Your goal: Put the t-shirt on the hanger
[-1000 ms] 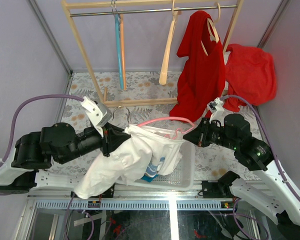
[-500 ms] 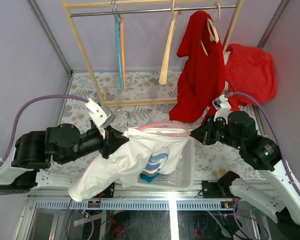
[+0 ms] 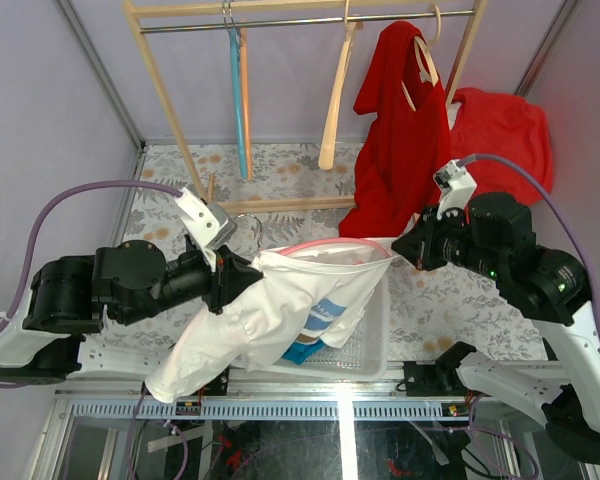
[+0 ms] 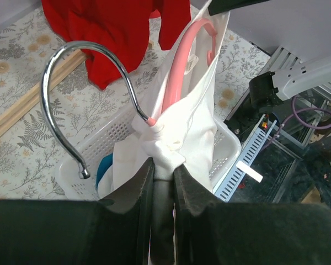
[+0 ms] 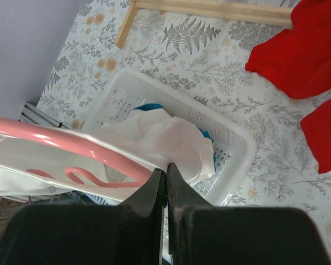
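**Shirt partly on, one end left to cover**

The left gripper point(image 4: 163, 165) is pinched shut on the bunched neck of the shirt point(image 3: 270, 310), right under the metal hook point(image 4: 85, 45). The right gripper point(image 5: 166, 172) is shut tight too, holding the shirt's edge at the other end of the pink hanger point(image 3: 325, 242). The shirt is up in the air, pulled flat between the two, and its loose part hangs down on the left.

I think the job is in the middle. The hook pokes out of the neck, but a long bit of the pink arm shows bare. The next move looks like a slow pull by the right gripper to get the cloth over that end. The left one must hold firm so the hanger does not tip.

A white basket point(image 3: 378, 335) with a blue cloth point(image 3: 302, 352) sits just below, and the hanging cloth could catch on it. Farther back stands a wooden rack point(image 3: 280, 205) with a blue hanger point(image 3: 240, 100) and a wooden hanger point(image 3: 335, 110). Red clothes point(image 3: 405, 130) hang close behind the right gripper and could get in its way.
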